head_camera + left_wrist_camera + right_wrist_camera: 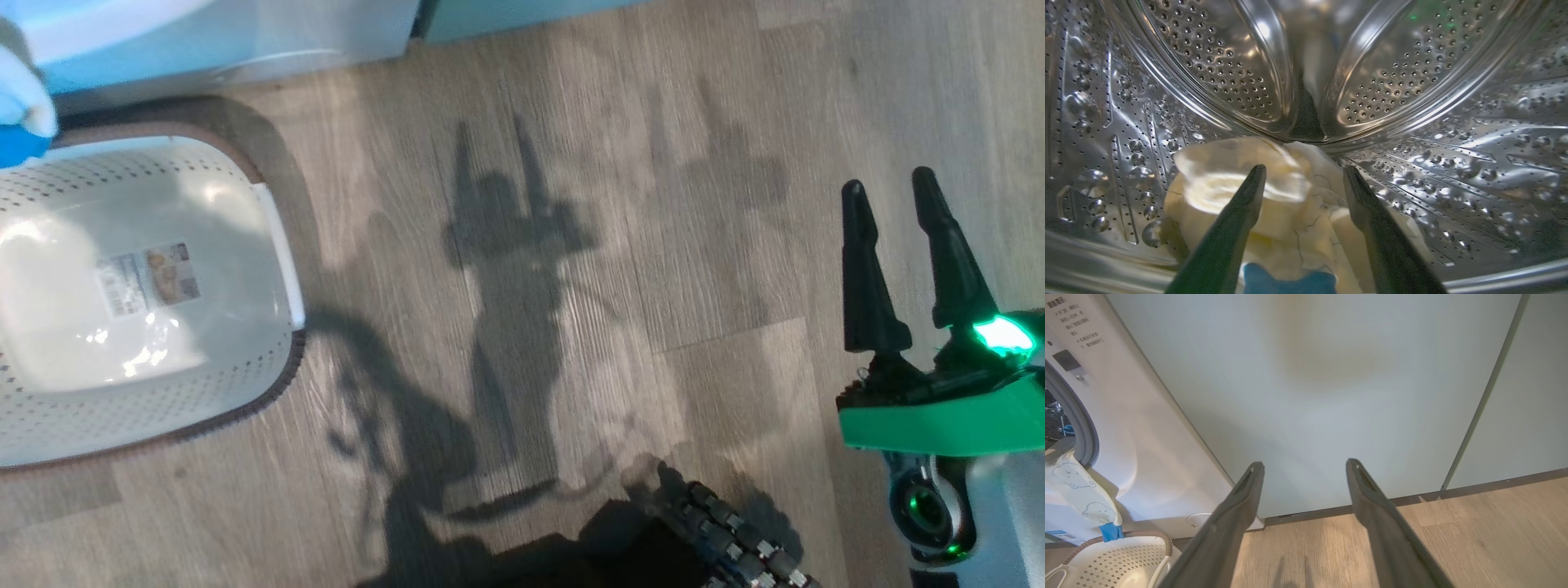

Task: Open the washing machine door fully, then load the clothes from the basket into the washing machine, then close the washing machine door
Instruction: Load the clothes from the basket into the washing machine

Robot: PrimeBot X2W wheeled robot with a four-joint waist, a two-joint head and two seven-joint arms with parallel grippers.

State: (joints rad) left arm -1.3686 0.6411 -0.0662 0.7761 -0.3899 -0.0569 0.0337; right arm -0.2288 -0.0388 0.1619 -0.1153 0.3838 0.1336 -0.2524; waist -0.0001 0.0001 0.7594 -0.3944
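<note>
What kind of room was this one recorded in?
Probably a home laundry corner: a white front-loading washing machine, a perforated basket in front of it on wood-look floor, and pale green cabinet panels alongside.

Right hand (888,180): two long black fingers (865,278), broad at the root and tapering to rounded tips. The root block is black.

Below it sits a bright green housing (939,425), flat-faced and wedge-shaped. One lit green indicator (1000,335) shows at the outer finger's root.

Forearm (1008,506): smooth, pale grey-white shell. Its round joint cap (927,506) is ringed in green light.

Right wrist view: grey-black fingers with rounded tips.

Left hand (1304,168): matching dark, glossy, tapered fingers.

Low in the head view is a black segmented part (727,531) with silver studs; what it is cannot be told.
</note>
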